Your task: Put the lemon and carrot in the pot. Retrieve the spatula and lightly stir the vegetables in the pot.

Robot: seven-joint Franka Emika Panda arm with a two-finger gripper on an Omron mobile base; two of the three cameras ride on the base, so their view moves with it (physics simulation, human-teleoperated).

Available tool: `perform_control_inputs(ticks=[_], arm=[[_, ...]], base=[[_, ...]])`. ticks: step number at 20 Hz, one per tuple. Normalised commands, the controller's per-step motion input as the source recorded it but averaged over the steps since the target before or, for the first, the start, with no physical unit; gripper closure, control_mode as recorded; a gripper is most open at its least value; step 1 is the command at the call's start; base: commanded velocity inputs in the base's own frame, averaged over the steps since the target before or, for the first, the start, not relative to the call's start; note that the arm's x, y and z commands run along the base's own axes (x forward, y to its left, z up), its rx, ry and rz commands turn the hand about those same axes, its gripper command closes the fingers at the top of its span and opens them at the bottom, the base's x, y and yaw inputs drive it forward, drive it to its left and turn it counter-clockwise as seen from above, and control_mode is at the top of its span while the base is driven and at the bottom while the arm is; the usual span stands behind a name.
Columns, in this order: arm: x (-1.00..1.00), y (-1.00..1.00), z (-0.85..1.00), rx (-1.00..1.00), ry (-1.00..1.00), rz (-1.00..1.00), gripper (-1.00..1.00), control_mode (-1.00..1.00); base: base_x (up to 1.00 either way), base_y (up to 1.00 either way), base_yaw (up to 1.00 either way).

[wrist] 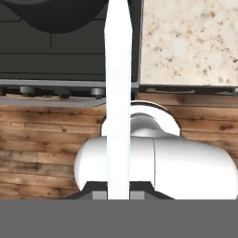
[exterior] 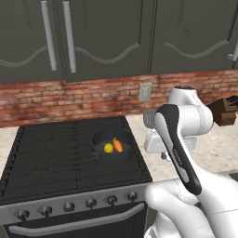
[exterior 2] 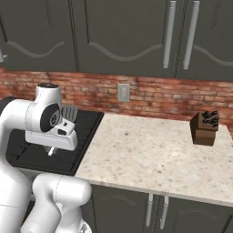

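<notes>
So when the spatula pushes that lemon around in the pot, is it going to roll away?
Probably it rolls easily: the lemon looks round and smooth. It likely won't go far, since the pot wall rings it and the carrot lies right beside it. The spatula handle looks straight and stiff, so gentle nudges should do.

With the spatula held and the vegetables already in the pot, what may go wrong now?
1. The gripper pinches the spatula only at the end of its thin handle, so it may twist or slip while stirring.
2. The lemon and carrot lie in a low-walled pot; a strong stir may push them out.
</notes>
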Motion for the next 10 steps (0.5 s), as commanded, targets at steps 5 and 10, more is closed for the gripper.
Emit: perform_control_inputs(ticks=[5, 10], arm=[[0.00, 0.00, 0.00, 0.00, 0.00, 0.00, 1.00, 1.00], [0.00, 0.02, 0.02, -0.01, 0.01, 0.00, 1.00, -1.00]], base=[[0.00, 0.00, 0.00], [0.00, 0.00, 0.00]])
